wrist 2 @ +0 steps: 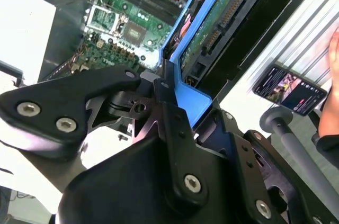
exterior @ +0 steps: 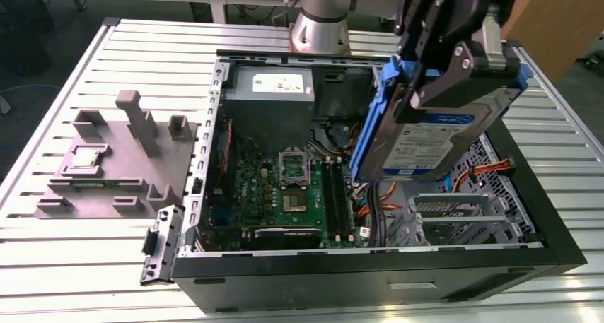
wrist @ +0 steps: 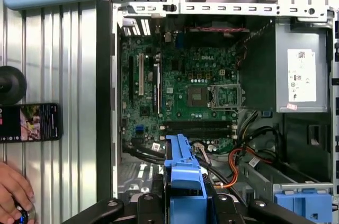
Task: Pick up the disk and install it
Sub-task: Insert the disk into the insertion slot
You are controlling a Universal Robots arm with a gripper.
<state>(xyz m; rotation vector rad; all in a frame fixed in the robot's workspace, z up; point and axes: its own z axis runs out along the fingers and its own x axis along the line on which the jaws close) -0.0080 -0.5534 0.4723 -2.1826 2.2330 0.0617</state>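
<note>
Gripper, black, plate-built: its jaws are clamping narrowly on the blue-framed end of the disk, whose green circuit side and connector edge are facing the second wrist view; in the first wrist view the gripper is holding the disk edge-on, with its blue rim pointing into the machine below.

Disk, silver-grey with white-and-blue label: it is hanging tilted, near upright, from the gripper, lifted above the open interior of the computer case, toward the exterior view's right; its lower end is pointing down toward the metal drive cage.

Computer case, black, lying on its side with the cover off: it is showing the green motherboard at centre; orange cables are running beside the cage; a grey metal box with a white label is sitting at the far end.

Worktop, slatted aluminium: it is carrying the case; a grey fixture with upright posts is standing just beside the case, on the exterior view's left; a phone with a lit screen is lying on the slats near the case.
</note>
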